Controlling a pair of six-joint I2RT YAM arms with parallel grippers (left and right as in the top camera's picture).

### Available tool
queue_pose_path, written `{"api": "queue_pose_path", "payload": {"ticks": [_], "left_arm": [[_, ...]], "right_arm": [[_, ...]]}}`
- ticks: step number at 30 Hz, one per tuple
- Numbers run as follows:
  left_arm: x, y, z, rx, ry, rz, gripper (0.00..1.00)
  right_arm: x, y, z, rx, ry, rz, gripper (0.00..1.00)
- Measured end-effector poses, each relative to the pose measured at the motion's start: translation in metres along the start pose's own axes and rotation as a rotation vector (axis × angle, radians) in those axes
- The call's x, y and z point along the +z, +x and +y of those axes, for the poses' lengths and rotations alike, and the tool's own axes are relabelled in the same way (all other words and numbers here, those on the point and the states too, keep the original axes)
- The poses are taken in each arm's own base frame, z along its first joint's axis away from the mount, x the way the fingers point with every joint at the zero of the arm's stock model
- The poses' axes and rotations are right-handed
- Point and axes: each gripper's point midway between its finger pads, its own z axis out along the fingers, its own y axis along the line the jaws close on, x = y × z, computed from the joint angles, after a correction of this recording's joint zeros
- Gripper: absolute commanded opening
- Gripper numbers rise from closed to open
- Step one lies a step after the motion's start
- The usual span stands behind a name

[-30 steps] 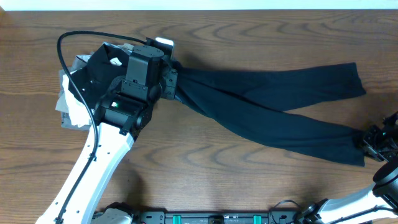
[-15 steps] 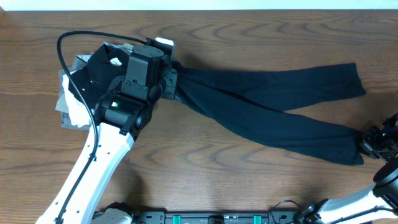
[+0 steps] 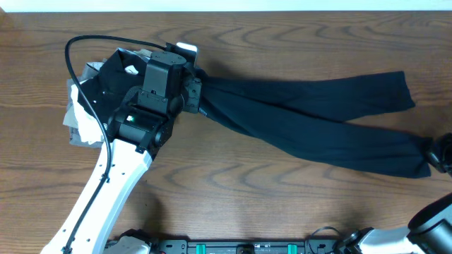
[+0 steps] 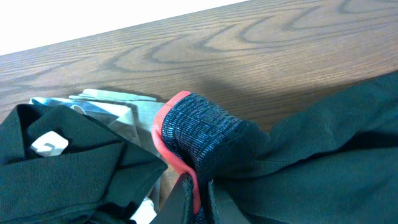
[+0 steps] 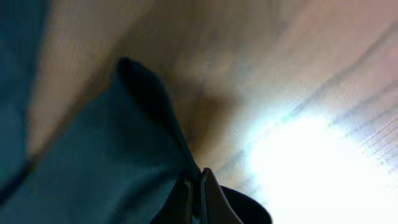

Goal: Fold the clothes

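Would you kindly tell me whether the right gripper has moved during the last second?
Yes. The right gripper has moved mostly up off the table, lifting the lower cuff of the leggings beyond the unmoved upper cuff.

Left arm (image 3: pixel 106 176) reaching diagonally from near edge, left fingers (image 4: pixel 180 208) pinching leggings (image 3: pixel 318 99), right fingers (image 5: pixel 214 208) pinching them too

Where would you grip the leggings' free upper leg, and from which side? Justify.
Grip the leggings' upper leg at its cuff, coming in from the right, probably. The cuff lies flat on the table with its hem edge open to that side; toward the waistband the two legs overlap, so a pinch there may catch both.
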Motion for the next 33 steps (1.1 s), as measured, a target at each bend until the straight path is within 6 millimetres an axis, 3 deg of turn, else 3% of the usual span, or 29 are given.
{"api": "queue_pose_path", "payload": {"ticks": [3, 7, 12, 17, 21, 26, 30, 33], "left_arm": [[0.0, 0.0, 0.0, 0.0, 0.0, 0.0, 0.07], [0.0, 0.0, 0.0, 0.0, 0.0, -0.001, 0.06], [0.0, 0.0, 0.0, 0.0, 0.0, 0.0, 0.07], [0.0, -0.002, 0.0, -0.001, 0.0, -0.007, 0.07], [0.0, -0.002, 0.0, -0.001, 0.001, -0.008, 0.07], [0.0, -0.002, 0.0, -0.001, 0.001, -0.009, 0.06], [-0.001, -0.003, 0.0, -0.001, 0.001, -0.011, 0.07], [-0.008, -0.006, 0.001, -0.002, 0.002, -0.031, 0.06]], "right_arm": [[-0.012, -0.019, 0.029, -0.101, -0.204, -0.084, 0.01], [-0.016, -0.014, 0.041, -0.052, -0.279, -0.055, 0.01], [-0.024, -0.014, 0.067, -0.214, -0.417, -0.085, 0.01], [-0.018, -0.013, 0.057, -0.17, -0.326, -0.07, 0.01], [-0.028, -0.013, 0.082, -0.305, -0.475, -0.107, 0.01], [-0.024, -0.02, 0.075, -0.12, -0.418, -0.09, 0.01], [-0.036, -0.043, 0.09, -0.128, -0.515, -0.182, 0.01], [-0.07, -0.069, 0.113, -0.219, -0.713, -0.325, 0.01]]}}
